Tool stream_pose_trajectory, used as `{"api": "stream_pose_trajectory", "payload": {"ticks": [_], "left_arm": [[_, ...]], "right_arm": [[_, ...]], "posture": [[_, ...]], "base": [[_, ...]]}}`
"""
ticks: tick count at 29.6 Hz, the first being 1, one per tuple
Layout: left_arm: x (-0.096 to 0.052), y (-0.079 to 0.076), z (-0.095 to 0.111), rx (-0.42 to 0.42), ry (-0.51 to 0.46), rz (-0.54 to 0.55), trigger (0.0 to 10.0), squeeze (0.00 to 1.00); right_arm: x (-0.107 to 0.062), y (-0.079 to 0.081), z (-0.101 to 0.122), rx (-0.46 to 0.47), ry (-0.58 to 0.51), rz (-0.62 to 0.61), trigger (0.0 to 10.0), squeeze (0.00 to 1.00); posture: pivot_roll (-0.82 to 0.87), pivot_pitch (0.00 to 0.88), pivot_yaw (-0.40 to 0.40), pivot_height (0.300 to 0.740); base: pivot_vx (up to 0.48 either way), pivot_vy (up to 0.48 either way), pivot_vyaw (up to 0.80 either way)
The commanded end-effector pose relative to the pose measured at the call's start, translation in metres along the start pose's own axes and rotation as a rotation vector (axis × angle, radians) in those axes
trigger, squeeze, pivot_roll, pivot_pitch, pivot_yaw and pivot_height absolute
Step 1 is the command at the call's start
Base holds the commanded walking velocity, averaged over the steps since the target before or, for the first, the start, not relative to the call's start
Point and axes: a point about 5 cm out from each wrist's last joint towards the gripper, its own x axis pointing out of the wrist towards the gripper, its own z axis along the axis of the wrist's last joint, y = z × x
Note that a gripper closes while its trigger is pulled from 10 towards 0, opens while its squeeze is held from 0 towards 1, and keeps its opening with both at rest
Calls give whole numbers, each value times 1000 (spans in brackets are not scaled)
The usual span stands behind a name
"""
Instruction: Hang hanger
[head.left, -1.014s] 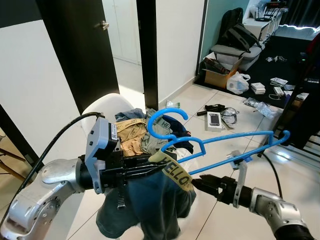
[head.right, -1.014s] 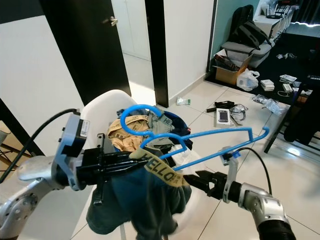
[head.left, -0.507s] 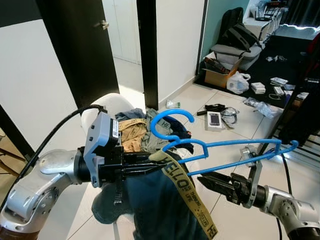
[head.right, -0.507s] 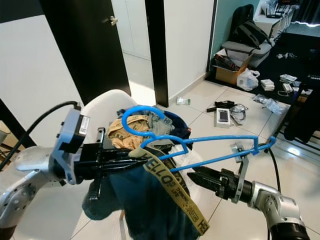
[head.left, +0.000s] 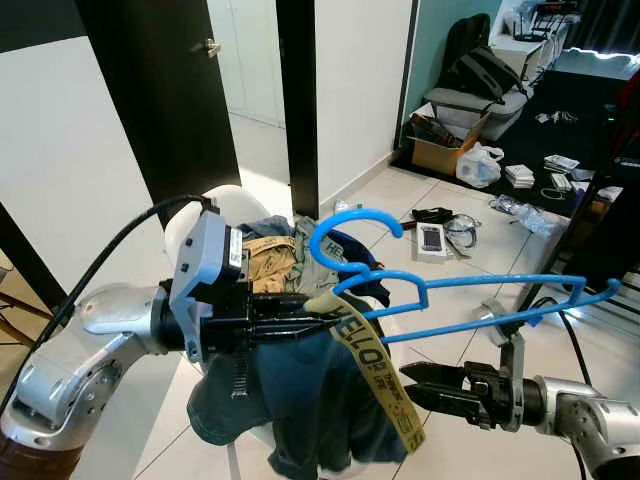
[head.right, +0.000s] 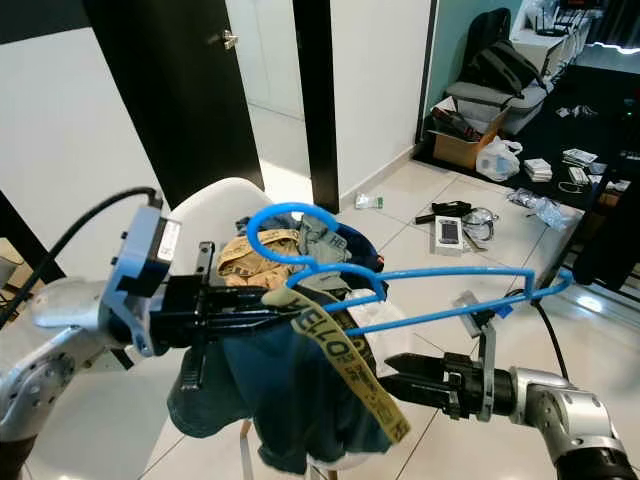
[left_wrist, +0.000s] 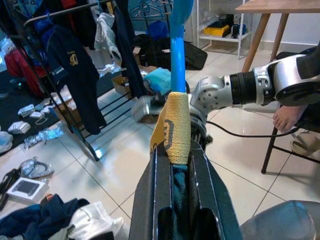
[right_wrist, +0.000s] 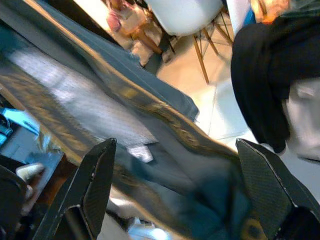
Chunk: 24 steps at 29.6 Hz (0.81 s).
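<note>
A blue plastic hanger (head.left: 470, 303) is held level in front of me, its hook (head.left: 352, 232) at the left end. A dark teal garment (head.left: 300, 390) with a yellow lettered strap (head.left: 378, 368) drapes from the hanger's left shoulder. My left gripper (head.left: 318, 310) is shut on the garment's yellow band at that shoulder; the left wrist view has both fingers (left_wrist: 150, 200) clamped on the band (left_wrist: 176, 125) under the blue rod. My right gripper (head.left: 412, 376) is open below the hanger's bar, pointing at the hanging cloth, its fingers (right_wrist: 97, 180) spread wide.
Behind the garment stands a white chair (head.left: 190, 222) piled with clothes (head.left: 265, 258). A black door (head.left: 150, 100) and door frame lie ahead. Boxes, bags and small clutter (head.left: 440, 235) litter the tiled floor at right. A clothes rack (left_wrist: 75, 55) and a person's foot (left_wrist: 287, 114) appear in the left wrist view.
The hanger has levelled out and its right end moved further right. The yellow strap has unrolled and hangs down. My right gripper has risen a little but is still below the bar.
</note>
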Motion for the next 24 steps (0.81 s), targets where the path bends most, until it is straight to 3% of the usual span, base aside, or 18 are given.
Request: {"api": "stream_pose_trajectory", "payload": {"ticks": [1,9,14,15,16,17,24], "left_arm": [[0,3,7,38,-13,10,10000,0],[1,5,16,72,-33,7,10000,0],[2,12,25,110,-66,38,10000,0],[2,13,27,117,-76,47,10000,0],[2,13,27,117,-76,47,10000,0],[2,14,28,119,-81,51,10000,0],[-2,19,28,129,-77,87,10000,0]], "right_arm": [[0,-7,-6,5,33,-66,10000,0],[4,-13,-9,13,59,-123,10000,0],[7,-13,-22,36,155,-128,10000,0],[7,-15,-26,43,178,-145,1529,0],[7,-15,-26,43,178,-145,1529,0],[6,-16,-27,41,189,-163,0,0],[1,-24,-26,45,179,-228,0,0]], "posture": [[-22,0,24,740],[-18,0,23,740],[-16,0,21,740],[-18,0,22,740],[-18,0,22,740],[-18,0,22,740],[-20,0,19,740]], "base": [[0,0,0],[0,0,0],[0,0,0],[0,0,0],[0,0,0],[0,0,0],[0,0,0]]}}
